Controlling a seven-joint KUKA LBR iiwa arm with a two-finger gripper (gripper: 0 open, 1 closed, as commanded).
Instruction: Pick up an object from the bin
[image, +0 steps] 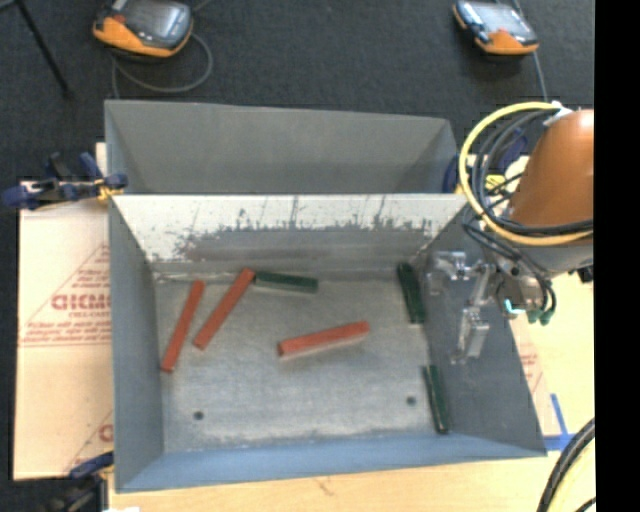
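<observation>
A slim dark green bar (435, 398) lies nearest, at the foot of the grey metal bin's right wall (490, 400). Just beyond it the gripper (468, 338) hangs over that slope; whether it is open or closed I cannot tell. It would probably do best to shift inward and straddle the bar across its narrow width.

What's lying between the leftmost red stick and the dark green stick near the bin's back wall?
A second red stick, lying slanted on the bin floor, as the camera view shows.

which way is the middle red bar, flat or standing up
Flat: the red bar lies lengthwise on the bin floor.
</observation>
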